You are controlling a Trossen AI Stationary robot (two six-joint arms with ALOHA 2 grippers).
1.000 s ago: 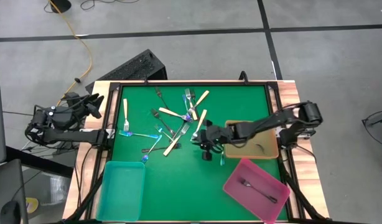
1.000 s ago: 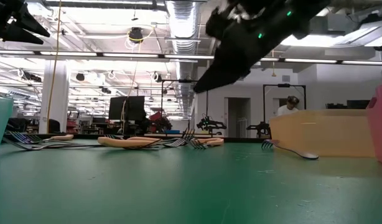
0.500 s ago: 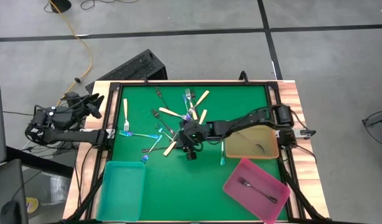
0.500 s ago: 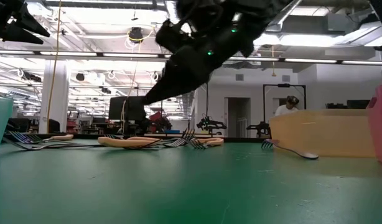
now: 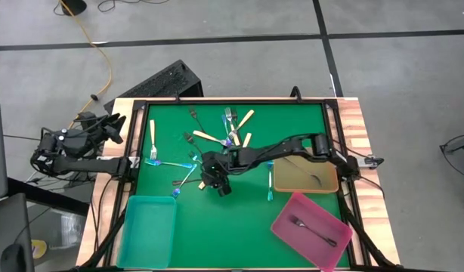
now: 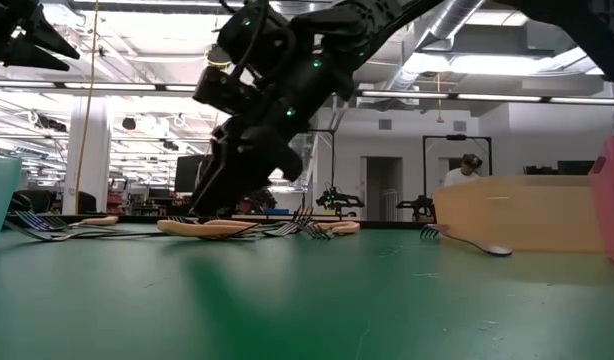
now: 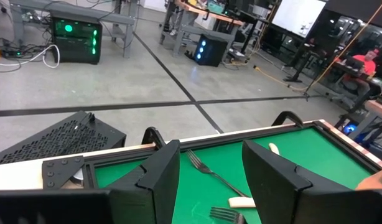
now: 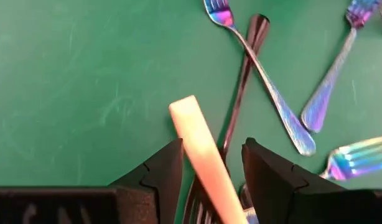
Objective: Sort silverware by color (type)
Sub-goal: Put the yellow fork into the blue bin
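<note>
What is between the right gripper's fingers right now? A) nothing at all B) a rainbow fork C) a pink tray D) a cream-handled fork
D: in the right wrist view the cream-handled fork runs up through the gap between the open fingers of the right gripper, with the rainbow forks lying farther off on the green mat.

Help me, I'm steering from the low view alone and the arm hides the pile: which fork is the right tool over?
Observer: The right wrist view shows the right tool open, with a cream-handled fork between its fingers.
Operator: Anything tangled with that fork?
Observer: A dark fork lies right beside it, crossed by an iridescent fork.
Operator: And the left arm?
Observer: From above, the left tool waits open beyond the table's left edge.
</note>
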